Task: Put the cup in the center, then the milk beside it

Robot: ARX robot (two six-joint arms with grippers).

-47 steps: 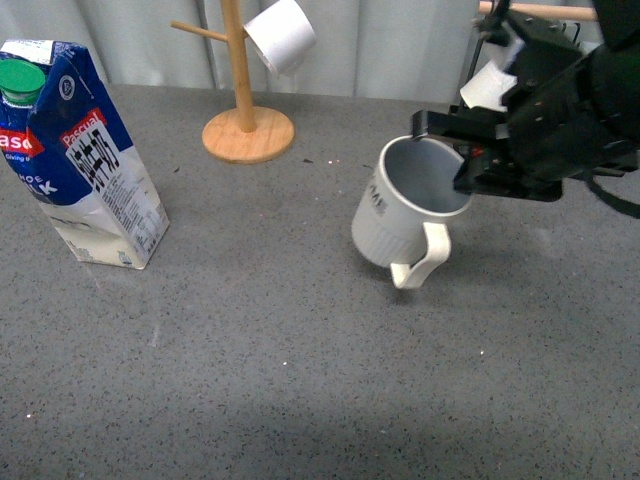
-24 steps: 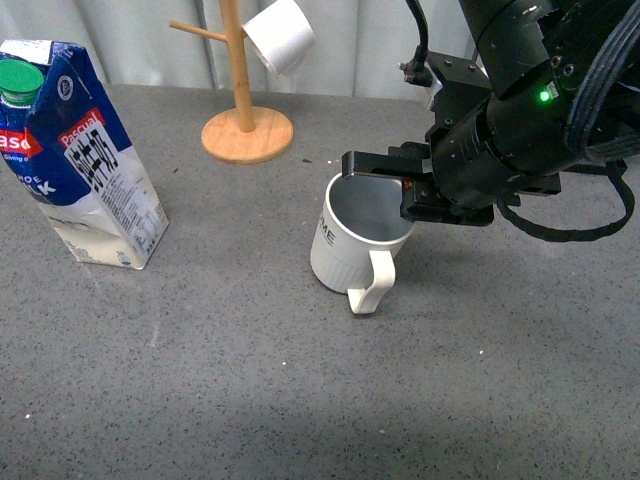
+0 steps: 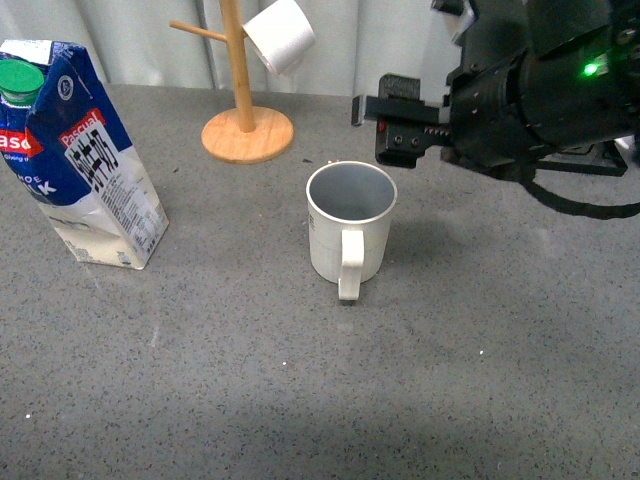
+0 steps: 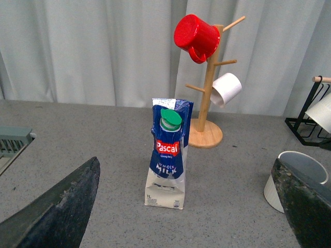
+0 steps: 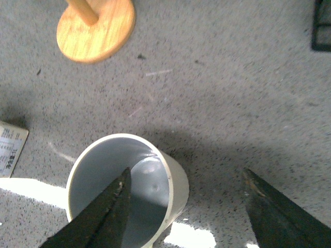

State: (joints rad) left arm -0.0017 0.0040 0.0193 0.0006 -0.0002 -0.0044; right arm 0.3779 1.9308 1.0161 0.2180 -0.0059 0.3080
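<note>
My right gripper (image 3: 385, 128) has let go of the cup (image 3: 349, 225), which now stands upright just in front of the stand (image 3: 248, 134) with its handle toward me. The gripper hangs raised, right of the stand, jaws wide and empty. Step one looks done. The milk (image 3: 75, 150), well left of the stand, comes next. Earlier the cup hung tilted, its rim pinched in my jaws.

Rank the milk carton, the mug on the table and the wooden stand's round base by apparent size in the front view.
1. Milk carton, largest, though cropped at the edge.
2. Mug.
3. Wooden base, smallest, but it stands farther from the camera, so its true size against the mug is unsure.
</note>
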